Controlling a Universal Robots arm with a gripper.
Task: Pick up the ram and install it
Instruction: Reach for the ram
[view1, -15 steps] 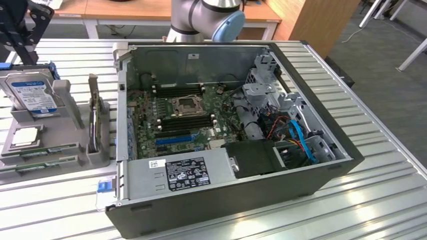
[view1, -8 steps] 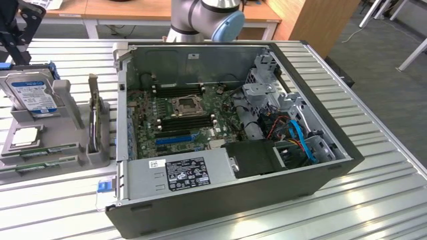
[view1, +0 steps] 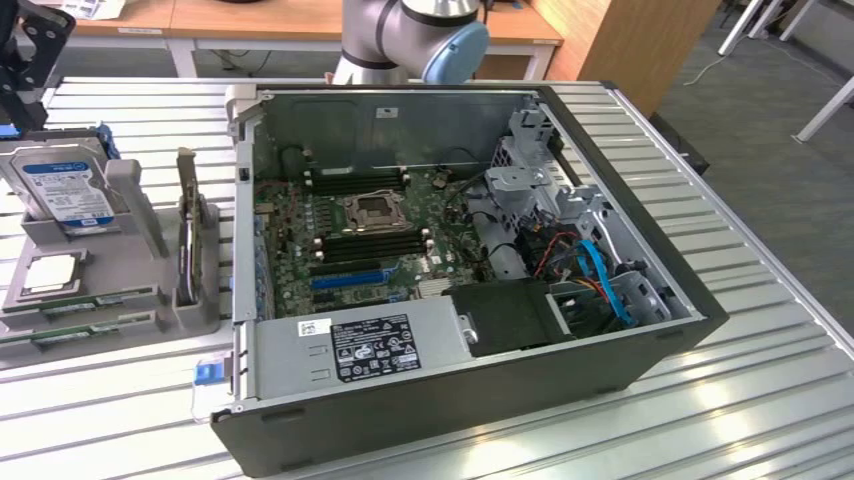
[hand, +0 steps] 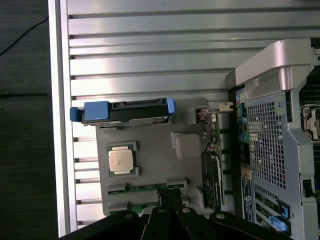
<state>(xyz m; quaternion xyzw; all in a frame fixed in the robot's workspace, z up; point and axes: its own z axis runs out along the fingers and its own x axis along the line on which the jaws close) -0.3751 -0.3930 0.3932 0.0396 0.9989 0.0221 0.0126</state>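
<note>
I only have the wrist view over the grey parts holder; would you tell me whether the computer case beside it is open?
Observer: Yes, the case lies on its side, panel off, motherboard exposed.
Operator: Where are the memory slots?
Observer: Dark slot banks sit either side of the CPU socket.
Operator: How high is the pincer?
Observer: The pincer hangs well above the holder, clear of the ram.
</note>
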